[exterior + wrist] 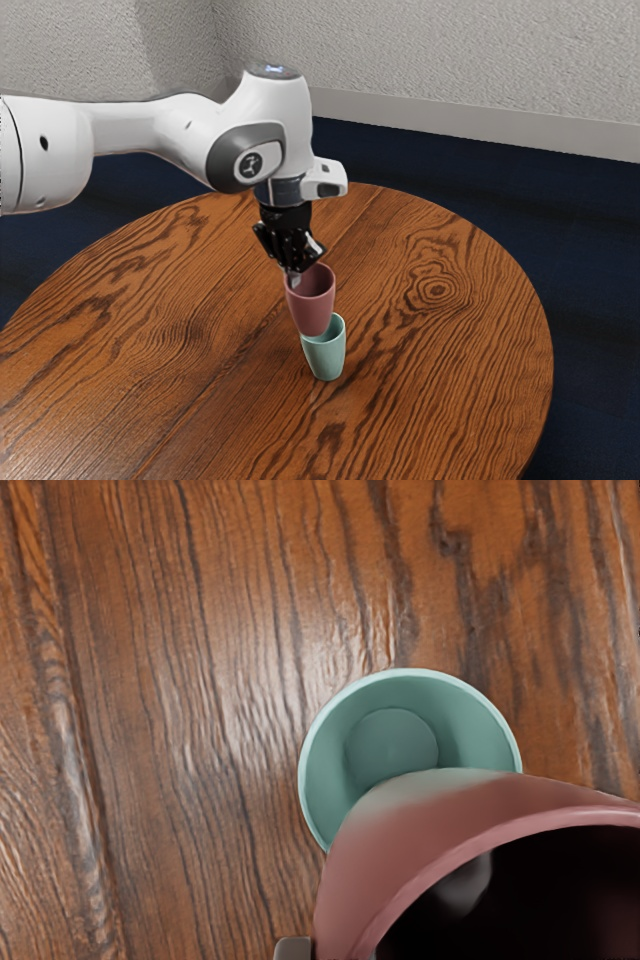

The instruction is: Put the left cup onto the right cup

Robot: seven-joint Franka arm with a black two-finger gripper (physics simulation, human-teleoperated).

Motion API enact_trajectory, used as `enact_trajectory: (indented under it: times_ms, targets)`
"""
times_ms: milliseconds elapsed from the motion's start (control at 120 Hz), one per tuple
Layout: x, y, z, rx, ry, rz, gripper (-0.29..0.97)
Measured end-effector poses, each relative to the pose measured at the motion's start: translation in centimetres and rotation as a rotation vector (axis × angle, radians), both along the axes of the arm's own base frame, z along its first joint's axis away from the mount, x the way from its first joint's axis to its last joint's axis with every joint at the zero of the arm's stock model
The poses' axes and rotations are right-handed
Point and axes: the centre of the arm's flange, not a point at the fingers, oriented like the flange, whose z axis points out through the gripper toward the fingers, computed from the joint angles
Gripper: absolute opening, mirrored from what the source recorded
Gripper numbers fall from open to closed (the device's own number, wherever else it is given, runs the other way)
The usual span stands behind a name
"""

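Wooden table (pixel 150 330): pink cup (pixel 311 303) above teal cup (pixel 325 356).

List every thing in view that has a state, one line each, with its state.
pink cup, held by its rim, off the table, mouth up, base at the teal cup's mouth and off-centre, not sunk into it.
teal cup, upright on the table, empty, mouth partly covered by the pink cup.
pincer, shut on the pink cup's rim.
table, bears the teal cup.
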Motion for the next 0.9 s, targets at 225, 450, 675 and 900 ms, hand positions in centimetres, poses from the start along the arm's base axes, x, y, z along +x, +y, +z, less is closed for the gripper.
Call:
enact_trajectory:
  times_ms: [225, 450, 675, 900]
  targets:
    - [0.2, -0.1, -0.1, 0.000, 0.000, -0.001, -0.11]
    - [0.6, -0.1, 0.0, 0.001, -0.005, 0.000, -0.11]
    - [1.1, -0.1, -0.4, 0.003, -0.001, 0.001, -0.11]
    - [1.1, -0.3, -0.6, 0.002, 0.000, -0.003, -0.11]
